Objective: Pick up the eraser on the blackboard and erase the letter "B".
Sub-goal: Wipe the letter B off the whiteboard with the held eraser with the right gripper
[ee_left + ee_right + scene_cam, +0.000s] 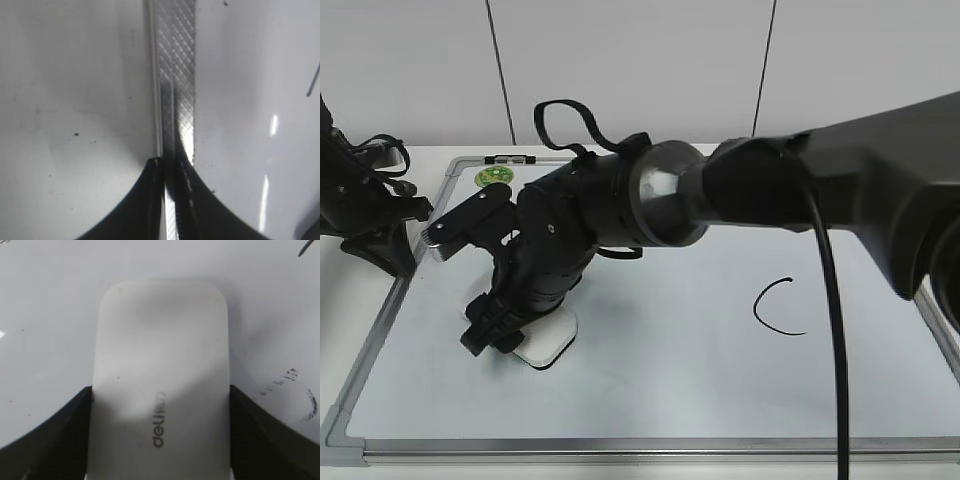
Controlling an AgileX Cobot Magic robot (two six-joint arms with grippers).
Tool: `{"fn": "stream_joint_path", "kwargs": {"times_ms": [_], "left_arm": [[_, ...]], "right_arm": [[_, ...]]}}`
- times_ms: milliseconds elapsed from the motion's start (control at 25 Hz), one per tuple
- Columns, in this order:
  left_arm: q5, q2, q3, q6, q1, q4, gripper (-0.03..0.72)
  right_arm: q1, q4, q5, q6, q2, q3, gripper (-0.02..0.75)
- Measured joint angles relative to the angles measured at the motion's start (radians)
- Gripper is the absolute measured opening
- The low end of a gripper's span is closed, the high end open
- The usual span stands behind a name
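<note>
i see my right gripper [160,440] clamped on the eraser [161,375], eraser flat on the blackboard [670,340] left of the black c [778,306], left gripper [169,200] jaws closed by the frame [175,75]

White eraser [160,380] with grey lettering; pale blackboard [670,370], silver-grey frame; black claw [160,440].

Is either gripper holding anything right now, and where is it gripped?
The right gripper clamps the eraser by its two long sides, near the lettered end. The left gripper is shut and empty.
</note>
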Motion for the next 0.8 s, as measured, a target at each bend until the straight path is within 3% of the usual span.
{"fn": "stream_joint_path", "kwargs": {"times_ms": [280,560,800], "left_arm": [[0.000,0.000,0.000,0.000,0.000,0.000,0.043],[-0.002,0.000,0.000,0.000,0.000,0.000,0.043],[-0.003,0.000,0.000,0.000,0.000,0.000,0.043]], "right_arm": [[-0.030,0.021,0.003,0.015,0.000,0.000,0.533],[-0.118,0.033,0.012,0.053,0.000,-0.002,0.533],[-0.177,-0.053,0.019,0.154,0.000,-0.004,0.533]]}}
